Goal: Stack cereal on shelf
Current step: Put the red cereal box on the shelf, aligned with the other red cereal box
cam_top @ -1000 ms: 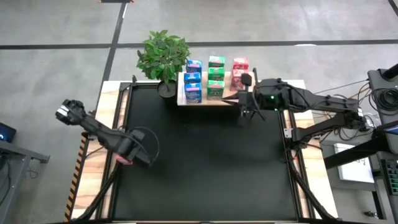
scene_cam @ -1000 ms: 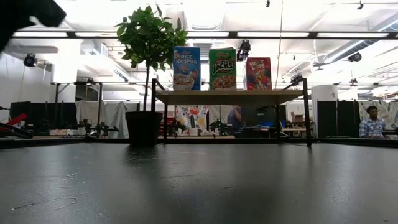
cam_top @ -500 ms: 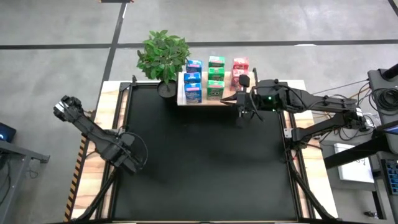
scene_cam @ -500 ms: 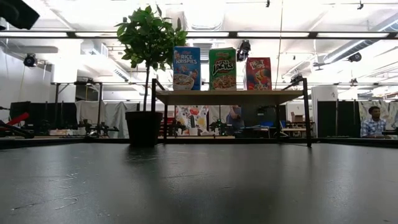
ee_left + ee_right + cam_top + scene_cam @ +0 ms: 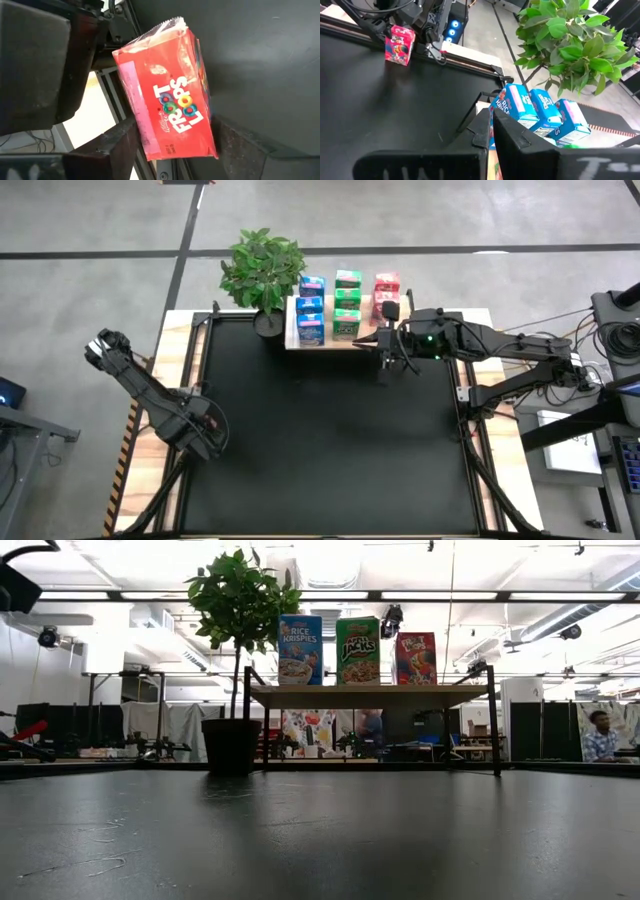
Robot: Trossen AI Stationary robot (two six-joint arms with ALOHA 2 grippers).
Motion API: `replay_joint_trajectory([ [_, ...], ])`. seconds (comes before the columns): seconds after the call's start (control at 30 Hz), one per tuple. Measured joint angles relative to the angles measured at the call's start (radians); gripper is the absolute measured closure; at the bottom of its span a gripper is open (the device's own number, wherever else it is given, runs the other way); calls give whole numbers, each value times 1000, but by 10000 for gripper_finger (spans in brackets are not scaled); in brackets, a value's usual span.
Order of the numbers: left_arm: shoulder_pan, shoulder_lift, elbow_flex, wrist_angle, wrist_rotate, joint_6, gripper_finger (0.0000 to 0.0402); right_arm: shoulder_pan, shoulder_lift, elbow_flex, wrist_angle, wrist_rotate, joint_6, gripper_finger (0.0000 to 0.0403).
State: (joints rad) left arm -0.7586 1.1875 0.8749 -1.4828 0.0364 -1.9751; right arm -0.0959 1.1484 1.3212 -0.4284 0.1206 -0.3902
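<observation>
The shelf (image 5: 330, 344) (image 5: 370, 695) stands at the mat's far edge. On it stand blue boxes (image 5: 311, 306), green boxes (image 5: 347, 300) and two red ones (image 5: 387, 292). In the low view one blue (image 5: 299, 650), one green (image 5: 358, 650) and one red (image 5: 416, 658) box front the rows. My left gripper (image 5: 203, 432) (image 5: 174, 125) is at the mat's left edge, shut on another red cereal box (image 5: 170, 95) (image 5: 400, 44). My right gripper (image 5: 386, 352) (image 5: 491, 125) is shut and holds nothing, just in front of the shelf's right end. My left gripper pinches the red box between its two fingers (image 5: 120, 145), one on each broad side. They grip the end nearest the wrist (image 5: 175, 150), and the printed top faces the wrist camera. The crinkled far end (image 5: 165, 27) sticks out beyond the fingertips. In the right wrist view the box stands upright.
A leafy potted plant (image 5: 262, 272) (image 5: 238, 600) stands beside the shelf's left end, at the mat's far left corner. The black mat (image 5: 330, 440) lies between the two arms. Dark frame rails (image 5: 465, 410) run along its sides. People show in the room behind.
My left arm has drawn back toward the table's left edge, carrying the red box a little that way. Its dark bulk has shrunk into the low view's top left corner. My right gripper has edged slightly toward the shelf. The boxes on the shelf have stayed put.
</observation>
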Motion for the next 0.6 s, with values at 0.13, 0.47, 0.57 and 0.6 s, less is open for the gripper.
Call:
replay_joint_trajectory([
  [0.13,0,0,-2,7,-1,3,208,0,0,0,0,1,0,391],
  [0.47,0,16,139,59,-194,160,261,14,-1,0,-68,-2,35,391],
  [0.57,2,48,232,135,-394,364,261,36,-1,0,-120,-45,42,390],
  [0.6,6,62,264,166,-461,451,261,46,-1,0,-134,-62,48,390],
])
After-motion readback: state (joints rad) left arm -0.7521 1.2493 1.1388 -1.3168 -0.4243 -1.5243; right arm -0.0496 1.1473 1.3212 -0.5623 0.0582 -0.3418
